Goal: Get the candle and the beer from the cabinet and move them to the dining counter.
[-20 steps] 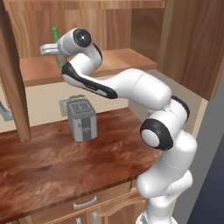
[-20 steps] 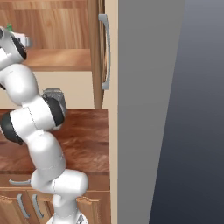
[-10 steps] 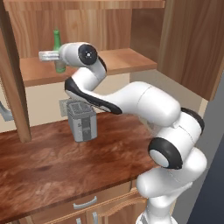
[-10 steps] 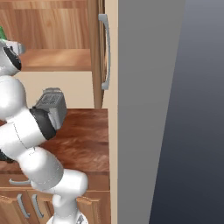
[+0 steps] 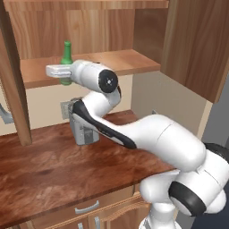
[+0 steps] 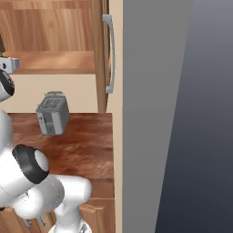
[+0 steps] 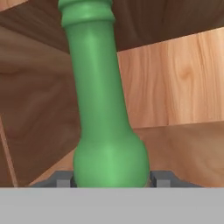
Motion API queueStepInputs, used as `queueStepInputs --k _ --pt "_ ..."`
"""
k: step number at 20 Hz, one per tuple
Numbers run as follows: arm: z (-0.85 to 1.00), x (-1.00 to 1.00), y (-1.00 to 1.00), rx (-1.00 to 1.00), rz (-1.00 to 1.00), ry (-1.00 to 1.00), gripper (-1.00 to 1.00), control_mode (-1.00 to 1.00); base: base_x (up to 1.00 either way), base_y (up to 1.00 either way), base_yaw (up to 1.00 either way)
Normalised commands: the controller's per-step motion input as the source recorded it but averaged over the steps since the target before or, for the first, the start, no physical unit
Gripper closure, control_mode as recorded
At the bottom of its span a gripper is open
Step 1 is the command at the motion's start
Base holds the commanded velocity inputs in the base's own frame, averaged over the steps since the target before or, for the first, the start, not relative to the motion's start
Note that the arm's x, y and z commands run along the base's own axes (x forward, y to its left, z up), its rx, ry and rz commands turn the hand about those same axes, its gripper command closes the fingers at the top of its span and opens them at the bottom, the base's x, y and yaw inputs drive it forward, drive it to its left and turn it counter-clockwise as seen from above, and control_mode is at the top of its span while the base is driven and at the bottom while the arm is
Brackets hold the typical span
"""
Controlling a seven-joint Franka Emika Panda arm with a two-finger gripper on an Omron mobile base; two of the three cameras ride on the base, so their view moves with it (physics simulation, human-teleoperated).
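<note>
Left base view shows the cabinet standing open above a wooden counter that carries a grey toaster. In front of the cabinet's shelf the gripper holds the beer, a green bottle, upright with its long axis vertical. The arm draws back level from the shelf, and the gripper sits at the bottle's lower body. In the hand view the bottle lies dead ahead, flanked by both fingertips; the jaws look closed against its sides, carrying it away from the shelf.
</note>
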Motion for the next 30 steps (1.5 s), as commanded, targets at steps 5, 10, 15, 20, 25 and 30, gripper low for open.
queueStepInputs --k 5,10,15,20,25,30 --pt "0.16 -0.97 -0.47 0.00 0.06 0.00 1.00 -1.00 0.00 0.00 0.00" --pt "0.16 -0.82 -0.42 0.00 0.06 0.03 1.00 -1.00 0.00 0.00 0.00" --pt "-0.02 -0.68 -0.25 -0.01 0.05 0.11 1.00 -1.00 0.00 0.00 0.00" --pt "-0.14 -0.74 -0.19 -0.03 0.05 0.09 1.00 -1.00 0.00 0.00 0.00" --pt "-0.21 -0.74 -0.21 -0.03 0.05 0.06 1.00 -1.00 0.00 0.00 0.00" --pt "-0.34 -0.79 -0.29 0.00 0.04 0.00 1.00 -1.00 0.00 0.00 0.00"
